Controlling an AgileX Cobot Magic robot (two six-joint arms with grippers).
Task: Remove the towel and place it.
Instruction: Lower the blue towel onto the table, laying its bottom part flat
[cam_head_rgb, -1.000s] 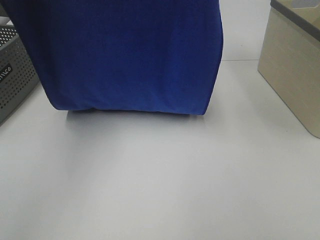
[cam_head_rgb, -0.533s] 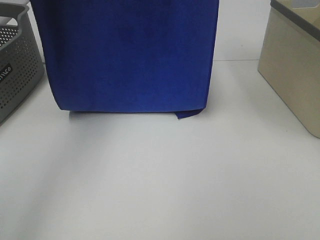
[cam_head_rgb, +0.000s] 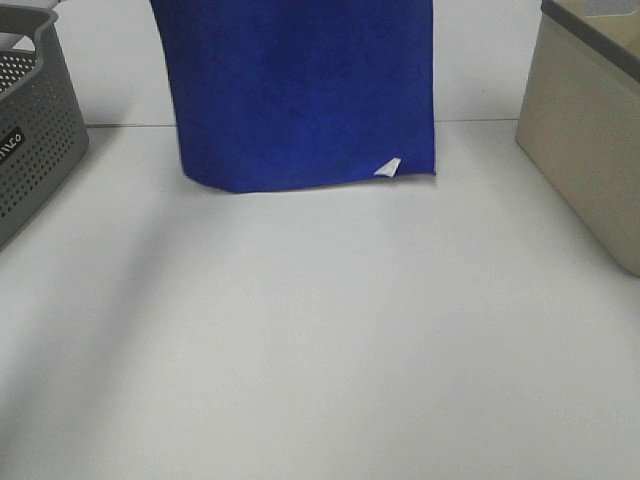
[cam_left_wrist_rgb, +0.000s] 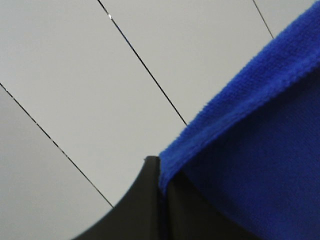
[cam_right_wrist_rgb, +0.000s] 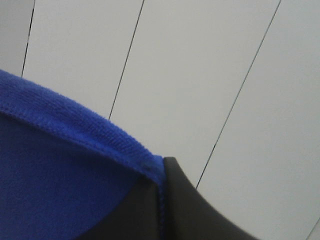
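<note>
The deep blue towel (cam_head_rgb: 300, 90) hangs flat in the air at the back centre of the exterior view. Its lower edge is above the white table and a small white tag (cam_head_rgb: 388, 168) shows at its lower right corner. Both grippers are above the top of that view. In the left wrist view my left gripper (cam_left_wrist_rgb: 162, 192) is shut on the towel's hemmed upper edge (cam_left_wrist_rgb: 240, 105). In the right wrist view my right gripper (cam_right_wrist_rgb: 161, 200) is shut on the towel's other upper corner (cam_right_wrist_rgb: 75, 135). Both wrist cameras face a white panelled wall.
A grey perforated basket (cam_head_rgb: 35, 130) stands at the left edge of the white table (cam_head_rgb: 320, 350). A beige bin (cam_head_rgb: 590, 130) with a dark rim stands at the right edge. A white wall rises behind the table.
The towel has been lifted: its lower edge left the table and rose. Its left side drew in to the right, uncovering the grey basket. The white tag came into view.
</note>
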